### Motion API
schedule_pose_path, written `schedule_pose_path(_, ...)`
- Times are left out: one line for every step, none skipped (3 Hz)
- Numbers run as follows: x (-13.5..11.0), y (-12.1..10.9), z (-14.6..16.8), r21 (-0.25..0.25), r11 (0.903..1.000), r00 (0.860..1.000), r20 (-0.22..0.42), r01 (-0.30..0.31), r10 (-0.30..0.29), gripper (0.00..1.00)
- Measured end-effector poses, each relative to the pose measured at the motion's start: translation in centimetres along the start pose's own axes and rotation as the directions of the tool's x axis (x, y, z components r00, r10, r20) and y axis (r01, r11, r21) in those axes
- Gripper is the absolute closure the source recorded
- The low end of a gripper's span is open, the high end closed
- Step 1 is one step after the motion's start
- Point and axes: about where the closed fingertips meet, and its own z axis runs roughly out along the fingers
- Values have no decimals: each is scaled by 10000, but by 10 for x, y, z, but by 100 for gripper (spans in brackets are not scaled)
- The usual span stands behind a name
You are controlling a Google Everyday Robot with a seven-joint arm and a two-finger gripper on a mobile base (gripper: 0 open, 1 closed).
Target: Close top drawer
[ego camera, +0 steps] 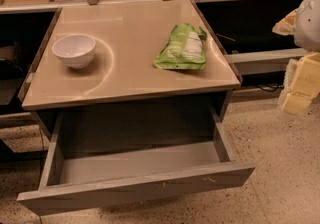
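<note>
Counter: the beige counter top (125, 75) fills the middle of the view and runs up toward 12 o'clock; the drawer opening is under its front edge.
Top drawer: the top drawer (132, 191) sits at 6 o'clock, pulled far out, with its grey tray bare and its front showing pale scratches right of centre.
Progress: nothing of the closing looks done; by my reading the whole push back toward 12 o'clock is left.
Gripper: the gripper (299, 90) hangs at 3 o'clock, off the counter's right corner and well apart from the drawer front; it is fully open, and nothing shows in its hold.
Green pouch: the green pouch (182, 48) lies flat on the counter toward 1 o'clock.
White bowl: the white bowl (74, 50) stands upright on the counter at 10 o'clock.
Obstruction: nothing rests in the tray or against the front, so the travel looks free.
</note>
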Motion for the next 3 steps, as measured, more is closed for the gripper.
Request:
schedule_pose_path(0,0,0,0,10000,10000,0,0,0,0)
schedule_pose_path(0,0,0,0,10000,10000,0,0,0,18)
schedule_pose_path(0,0,0,1,10000,10000,0,0,0,41)
